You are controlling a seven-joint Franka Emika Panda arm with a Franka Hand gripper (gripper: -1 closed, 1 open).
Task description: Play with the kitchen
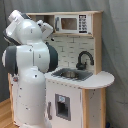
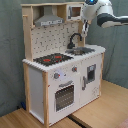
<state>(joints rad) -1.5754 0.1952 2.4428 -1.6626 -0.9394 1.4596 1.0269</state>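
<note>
The kitchen [image 2: 60, 75] is a tall toy of pale wood and white panels. In the second exterior view it shows a pegboard back [image 2: 50, 37], grey hood [image 2: 49, 19], black faucet [image 2: 75, 39], red-ringed stovetop [image 2: 52, 59], knobs [image 2: 56, 76] and oven door [image 2: 64, 95]. In the first exterior view I see its microwave shelf [image 1: 70, 23], faucet [image 1: 84, 59] and sink [image 1: 70, 74]. My gripper [image 2: 86, 26] hangs from the white wrist at the upper shelf's right end, above the sink, touching nothing I can make out. It shows beside the arm's own links in the first exterior view.
The white arm body [image 1: 30, 75] stands in front of the kitchen, clear of it, at the first exterior view's left. A grey curtain [image 2: 10, 50] hangs behind the kitchen. A wooden floor [image 2: 100, 112] spreads in front of it.
</note>
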